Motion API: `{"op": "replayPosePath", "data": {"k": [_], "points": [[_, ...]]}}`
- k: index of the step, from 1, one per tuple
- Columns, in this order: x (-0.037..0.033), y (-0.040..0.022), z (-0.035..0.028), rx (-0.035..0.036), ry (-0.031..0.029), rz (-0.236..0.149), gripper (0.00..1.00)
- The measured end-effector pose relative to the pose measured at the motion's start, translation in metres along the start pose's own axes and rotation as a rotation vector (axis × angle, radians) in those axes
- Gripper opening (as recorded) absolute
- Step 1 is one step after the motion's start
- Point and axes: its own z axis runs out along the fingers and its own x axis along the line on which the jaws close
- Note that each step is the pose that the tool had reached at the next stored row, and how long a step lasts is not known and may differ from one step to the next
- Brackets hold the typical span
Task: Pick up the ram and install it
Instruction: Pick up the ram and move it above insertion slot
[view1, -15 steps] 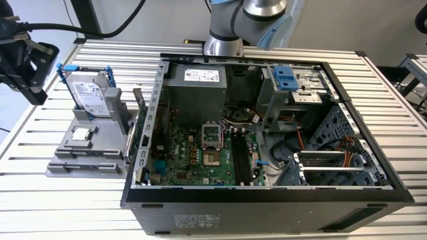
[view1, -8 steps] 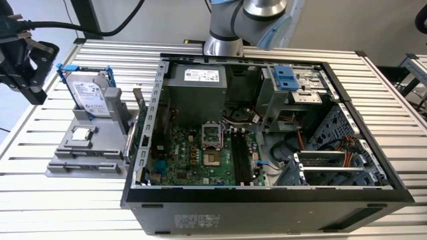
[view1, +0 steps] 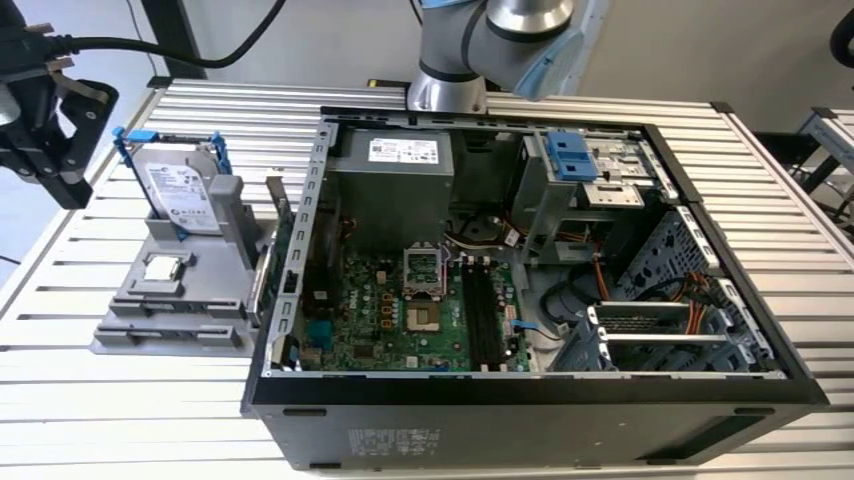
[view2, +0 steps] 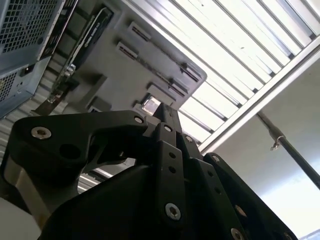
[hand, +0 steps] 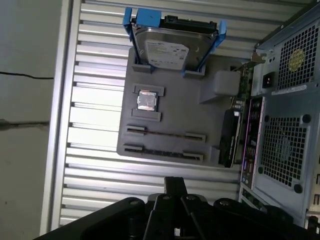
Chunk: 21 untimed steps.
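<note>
- Black claw (hand: 175, 182) is closest to the wrist cameras. It is closed. I see nothing in it.
- In the exterior view the claw hangs in the upper left of the frame, out past the edge of the worktop (view1: 80, 400).
- The grey tray (view1: 127, 340) sits at the middle left of that view, just beside the open case (view1: 534, 420). The claw is well apart from it.
- The ram (hand: 165, 134) stands on its thin edge in the tray, held between two small holders. It is near the chip (hand: 146, 101), on the side away from the drive (hand: 172, 47).
- The long black slots (view1: 483, 305) in the case wait in the middle of the exterior view. The ram is not yet in them.
- I think the step in hand is the reach for the ram, with no grab made yet.
- That grab calls for care. The claw must come down right over the thin stick and pinch its two flat sides, without bumping the holders.
</note>
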Motion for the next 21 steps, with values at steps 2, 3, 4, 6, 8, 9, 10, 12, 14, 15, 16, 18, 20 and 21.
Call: {"op": "replayPosePath", "data": {"k": [2,3,4,6,8,9,10,12,14,15,16,18,20,21], "points": [[0.0,0.0,-0.0001,-0.0003,0.0009,-0.017,0.0],[0.0,0.0,-0.0002,-0.0004,0.0014,-0.026,0.0],[0.0,0.0,-0.0002,-0.0006,0.0018,-0.035,0.0],[0.0,0.0,-0.0004,-0.0009,0.0026,-0.052,0.0],[0.0,0.0001,-0.0004,-0.0013,0.0035,-0.071,0.0],[0.0,0.0001,-0.0005,-0.0015,0.0039,-0.08,0.0],[0.0,0.0001,-0.0005,-0.0017,0.0044,-0.09,0.0],[0.0,0.0002,-0.0007,-0.002,0.0054,-0.111,0.0],[0.0,0.0002,-0.0008,-0.0024,0.0065,-0.132,0.0],[0.0,0.0003,-0.0009,-0.0026,0.007,-0.142,0.0],[0.0,0.0003,-0.0009,-0.0029,0.0074,-0.152,0.0],[0.0,0.0003,-0.001,-0.0031,0.0084,-0.17,0.0],[-0.0001,0.0004,-0.0012,-0.0035,0.0094,-0.191,0.0],[-0.0001,0.0005,-0.0013,-0.0038,0.0098,-0.201,0.0]]}}
